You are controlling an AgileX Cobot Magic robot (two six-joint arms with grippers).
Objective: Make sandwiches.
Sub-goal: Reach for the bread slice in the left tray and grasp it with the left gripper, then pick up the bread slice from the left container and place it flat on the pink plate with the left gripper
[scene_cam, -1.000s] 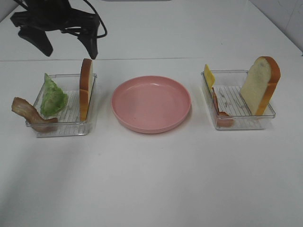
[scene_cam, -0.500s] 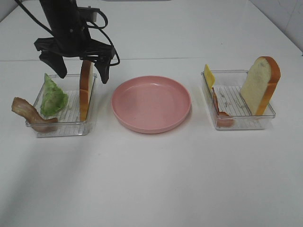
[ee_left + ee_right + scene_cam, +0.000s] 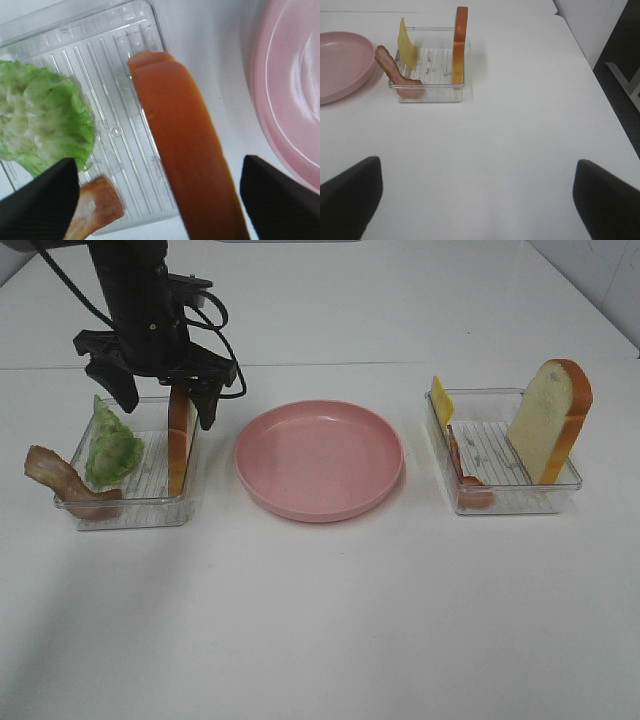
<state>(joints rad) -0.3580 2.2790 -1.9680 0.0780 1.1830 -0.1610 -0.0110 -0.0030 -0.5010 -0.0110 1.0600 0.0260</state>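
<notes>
seen from the high camera, with the pink plate [image 3: 320,455] as the centre of the dial, there is one plate, two clear trays, two bread slices, two bacon strips, one lettuce leaf and one cheese square, all on a white table [image 3: 320,630].

the left tray [image 3: 150,512] lies at nine o'clock from the plate. in it the left bread slice [image 3: 180,440] stands on edge along the tray's three o'clock wall. the lettuce leaf [image 3: 110,445] leans at the tray's nine o'clock side. the left bacon strip [image 3: 60,478] hangs over the rim at about eight o'clock.

the right tray [image 3: 510,502] lies at three o'clock from the plate. the cheese square [image 3: 441,400] stands tilted at its ten o'clock corner. the right bacon strip [image 3: 465,475] runs down the nine o'clock wall. the right bread slice [image 3: 548,420] leans at the three o'clock side.

the left gripper [image 3: 168,410] hangs over the left tray, its jaws spread apart and straddling the left bread slice. in the left wrist view the orange crust runs between the two dark fingers [image 3: 40,200] with a gap on either side, so nothing is gripped.

the right gripper [image 3: 480,200] shows only in its own wrist view. its jaws stand wide apart over bare table, holding nothing, and the right tray is well away from it.
</notes>
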